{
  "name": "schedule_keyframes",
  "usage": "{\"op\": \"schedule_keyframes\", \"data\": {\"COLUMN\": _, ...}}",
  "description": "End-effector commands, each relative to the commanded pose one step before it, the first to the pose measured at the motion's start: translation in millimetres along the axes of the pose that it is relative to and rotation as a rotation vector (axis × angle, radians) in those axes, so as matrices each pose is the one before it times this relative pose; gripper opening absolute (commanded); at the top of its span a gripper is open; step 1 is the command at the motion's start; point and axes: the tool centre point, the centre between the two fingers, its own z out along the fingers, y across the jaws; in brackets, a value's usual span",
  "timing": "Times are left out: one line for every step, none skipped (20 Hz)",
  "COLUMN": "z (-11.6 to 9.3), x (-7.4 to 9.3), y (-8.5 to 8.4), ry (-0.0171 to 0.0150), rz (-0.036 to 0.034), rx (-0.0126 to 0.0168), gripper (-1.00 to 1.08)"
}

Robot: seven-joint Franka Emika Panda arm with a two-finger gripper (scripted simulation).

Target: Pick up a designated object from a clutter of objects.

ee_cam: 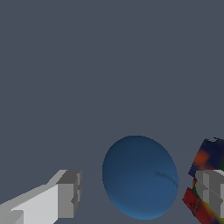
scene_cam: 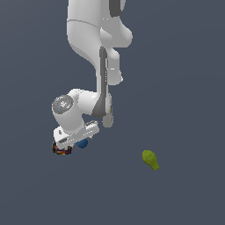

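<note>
The dark-blue ball (ee_cam: 140,177) lies on the grey floor between my two fingers, one pale finger (ee_cam: 68,194) on one side and the other (ee_cam: 214,192) on the far side. My gripper (ee_cam: 141,197) is open, with a gap showing between the ball and at least one finger. The multicoloured object (ee_cam: 205,162) sits just beyond the second finger. In the exterior view my hand (scene_cam: 75,134) hangs low over the ball (scene_cam: 82,143), and the multicoloured object peeks out at its left.
The yellow-green pear-shaped thing (scene_cam: 150,159) lies alone on the exterior view's right. A pale grey rounded part of the arm shows below its forearm. The floor is a flat dark grey.
</note>
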Motion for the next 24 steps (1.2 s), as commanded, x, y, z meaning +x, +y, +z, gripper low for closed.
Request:
{"op": "schedule_keyframes", "data": {"z": 12.62, "x": -1.44, "y": -0.66, "ry": -0.00294, "rz": -0.00016, "rx": 0.00263, "gripper": 1.00}}
{"op": "schedule_keyframes", "data": {"z": 2.48, "x": 0.30, "y": -0.09, "ry": 0.00015, "rz": -0.00066, "rx": -0.00012, "gripper": 1.00}}
{"op": "schedule_keyframes", "data": {"z": 1.89, "x": 0.11, "y": 0.25, "ry": 0.00000, "rz": 0.00000, "rx": 0.00000, "gripper": 1.00}}
{"op": "schedule_keyframes", "data": {"z": 1.22, "x": 0.17, "y": 0.27, "ry": 0.00000, "rz": 0.00000, "rx": 0.00000, "gripper": 1.00}}
{"op": "schedule_keyframes", "data": {"z": 0.63, "x": 0.17, "y": 0.22, "ry": 0.00000, "rz": 0.00000, "rx": 0.00000, "gripper": 1.00}}
{"op": "schedule_keyframes", "data": {"z": 0.18, "x": 0.08, "y": 0.09, "ry": 0.00000, "rz": 0.00000, "rx": 0.00000, "gripper": 1.00}}
{"op": "schedule_keyframes", "data": {"z": 0.00, "x": 0.00, "y": 0.00, "ry": 0.00000, "rz": 0.00000, "rx": 0.00000, "gripper": -1.00}}
{"op": "schedule_keyframes", "data": {"z": 0.00, "x": 0.00, "y": 0.00, "ry": 0.00000, "rz": 0.00000, "rx": 0.00000, "gripper": -1.00}}
{"op": "schedule_keyframes", "data": {"z": 0.00, "x": 0.00, "y": 0.00, "ry": 0.00000, "rz": 0.00000, "rx": 0.00000, "gripper": -1.00}}
{"op": "schedule_keyframes", "data": {"z": 0.00, "x": 0.00, "y": 0.00, "ry": 0.00000, "rz": 0.00000, "rx": 0.00000, "gripper": -1.00}}
{"op": "schedule_keyframes", "data": {"z": 0.00, "x": 0.00, "y": 0.00, "ry": 0.00000, "rz": 0.00000, "rx": 0.00000, "gripper": -1.00}}
{"op": "schedule_keyframes", "data": {"z": 0.00, "x": 0.00, "y": 0.00, "ry": 0.00000, "rz": 0.00000, "rx": 0.00000, "gripper": -1.00}}
{"op": "schedule_keyframes", "data": {"z": 0.00, "x": 0.00, "y": 0.00, "ry": 0.00000, "rz": 0.00000, "rx": 0.00000, "gripper": -1.00}}
{"op": "schedule_keyframes", "data": {"z": 0.00, "x": 0.00, "y": 0.00, "ry": 0.00000, "rz": 0.00000, "rx": 0.00000, "gripper": -1.00}}
{"op": "schedule_keyframes", "data": {"z": 0.00, "x": 0.00, "y": 0.00, "ry": 0.00000, "rz": 0.00000, "rx": 0.00000, "gripper": -1.00}}
{"op": "schedule_keyframes", "data": {"z": 0.00, "x": 0.00, "y": 0.00, "ry": 0.00000, "rz": 0.00000, "rx": 0.00000, "gripper": -1.00}}
{"op": "schedule_keyframes", "data": {"z": -12.61, "x": 7.73, "y": 3.55, "ry": 0.01819, "rz": -0.00341, "rx": -0.01449, "gripper": -1.00}}
{"op": "schedule_keyframes", "data": {"z": -0.24, "x": 0.07, "y": -0.17, "ry": 0.00000, "rz": 0.00000, "rx": 0.00000, "gripper": -1.00}}
{"op": "schedule_keyframes", "data": {"z": -0.71, "x": 0.21, "y": -0.52, "ry": 0.00000, "rz": 0.00000, "rx": 0.00000, "gripper": -1.00}}
{"op": "schedule_keyframes", "data": {"z": -1.19, "x": 0.36, "y": -0.86, "ry": 0.00000, "rz": 0.00000, "rx": 0.00000, "gripper": -1.00}}
{"op": "schedule_keyframes", "data": {"z": -1.67, "x": 0.50, "y": -1.21, "ry": 0.00000, "rz": 0.00000, "rx": 0.00000, "gripper": -1.00}}
{"op": "schedule_keyframes", "data": {"z": -2.15, "x": 0.64, "y": -1.56, "ry": 0.00000, "rz": 0.00000, "rx": 0.00000, "gripper": -1.00}}
{"op": "schedule_keyframes", "data": {"z": -2.64, "x": 0.79, "y": -1.91, "ry": 0.00000, "rz": 0.00000, "rx": 0.00000, "gripper": -1.00}}
{"op": "schedule_keyframes", "data": {"z": -2.71, "x": 0.90, "y": -2.19, "ry": -0.00051, "rz": 0.00013, "rx": 0.00044, "gripper": -1.00}}
